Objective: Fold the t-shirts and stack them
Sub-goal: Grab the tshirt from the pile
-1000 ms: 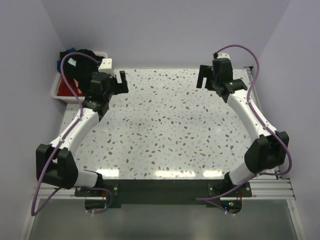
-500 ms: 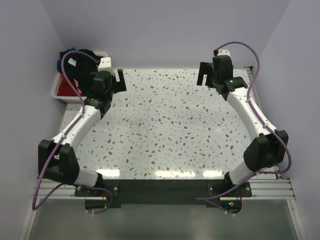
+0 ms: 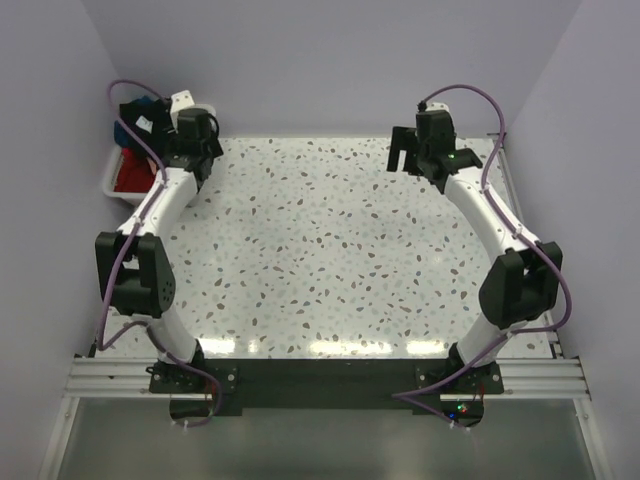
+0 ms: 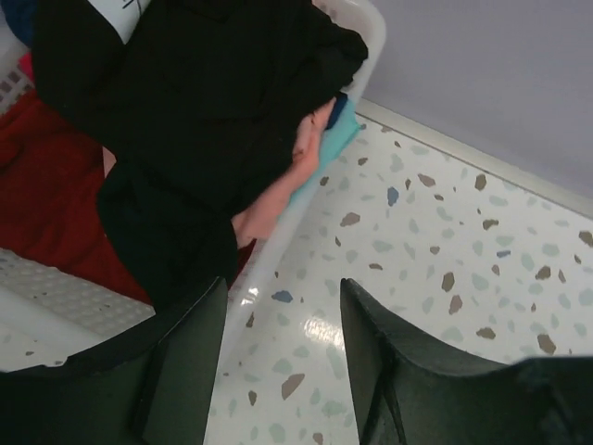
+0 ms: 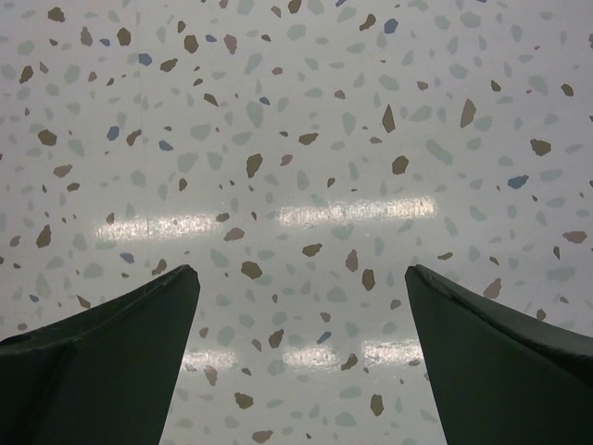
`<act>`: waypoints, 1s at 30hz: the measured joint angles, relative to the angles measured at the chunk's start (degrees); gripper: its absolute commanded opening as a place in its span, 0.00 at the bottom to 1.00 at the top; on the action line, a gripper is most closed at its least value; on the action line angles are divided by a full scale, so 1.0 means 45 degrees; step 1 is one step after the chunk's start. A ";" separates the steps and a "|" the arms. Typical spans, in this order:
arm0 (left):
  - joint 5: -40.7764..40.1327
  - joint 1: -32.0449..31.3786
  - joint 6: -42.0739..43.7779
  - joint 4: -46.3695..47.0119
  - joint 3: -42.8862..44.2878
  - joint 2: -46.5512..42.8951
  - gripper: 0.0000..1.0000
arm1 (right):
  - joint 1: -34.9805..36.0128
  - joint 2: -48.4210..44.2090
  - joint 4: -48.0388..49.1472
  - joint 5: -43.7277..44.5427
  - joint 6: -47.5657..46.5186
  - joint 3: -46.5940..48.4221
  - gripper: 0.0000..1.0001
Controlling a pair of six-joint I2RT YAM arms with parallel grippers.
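The t-shirts lie heaped in a white plastic bin (image 4: 271,264) at the table's far left corner (image 3: 108,180). In the left wrist view a black shirt (image 4: 199,120) lies on top, over a red shirt (image 4: 46,218). A salmon-pink shirt (image 4: 269,199) and a blue one (image 4: 335,137) peek out at the bin's rim. In the top view the red shirt (image 3: 130,175) and the black shirt (image 3: 138,110) show. My left gripper (image 4: 283,311) is open and empty above the bin's right rim, also in the top view (image 3: 190,145). My right gripper (image 5: 301,273) is open and empty over bare table at the far right (image 3: 407,155).
The speckled terrazzo tabletop (image 3: 330,250) spreads between the arms. Lilac walls close in the back and both sides. The bin's rim stands proud of the table beside my left fingers (image 4: 185,371).
My left arm has swung left and stretched out, bringing its gripper from over the table to the bin's edge. My right gripper has stayed about where it was.
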 measured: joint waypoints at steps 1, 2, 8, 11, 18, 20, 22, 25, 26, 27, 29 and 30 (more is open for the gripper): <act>0.0102 0.0301 -0.0257 -0.0136 0.0345 0.0272 0.51 | 0.0000 0.0029 0.0000 -0.0039 0.0024 0.0015 0.98; 0.0238 0.0622 -0.0534 -0.0340 0.0772 0.0631 0.47 | 0.0000 0.0058 0.0010 -0.0058 0.0039 0.0024 0.98; 0.0811 0.2055 -0.1467 -0.1574 0.3818 0.3245 0.45 | 0.0000 0.0165 0.0044 -0.0306 0.0155 0.0024 0.98; 0.0952 0.2424 -0.1715 -0.1928 0.4541 0.4138 0.46 | 0.0000 0.0311 0.0097 -0.0369 0.0248 0.0024 0.98; 0.1083 0.2686 -0.1889 -0.1982 0.5362 0.5207 0.49 | 0.0000 0.1103 -0.0024 -0.0403 0.0389 0.0282 0.97; 0.1161 0.2715 -0.1889 -0.1919 0.5673 0.5508 0.49 | 0.0000 0.1384 -0.0121 -0.0398 0.0398 0.0544 0.97; 0.1243 0.2730 -0.1885 -0.1880 0.5979 0.5790 0.47 | 0.0000 0.1588 -0.0257 -0.0393 0.0403 0.0782 0.97; 0.1341 0.2739 -0.1889 -0.1821 0.6110 0.6057 0.36 | 0.0000 0.1632 -0.0389 -0.0359 0.0403 0.0971 0.97; 0.1375 0.2744 -0.1889 -0.1802 0.6120 0.6115 0.32 | 0.0000 0.1632 -0.0398 -0.0359 0.0403 0.1015 0.97; 0.1438 0.2749 -0.1909 -0.1783 0.6159 0.6173 0.28 | 0.0000 0.1632 -0.0408 -0.0355 0.0403 0.1049 0.97; 0.1564 0.2759 -0.1933 -0.1724 0.6203 0.6261 0.08 | 0.0000 0.1632 -0.0457 -0.0350 0.0403 0.1093 0.97; 0.1583 0.2764 -0.2011 -0.1695 0.6207 0.6285 0.01 | 0.0000 0.1632 -0.0491 -0.0350 0.0403 0.1107 0.97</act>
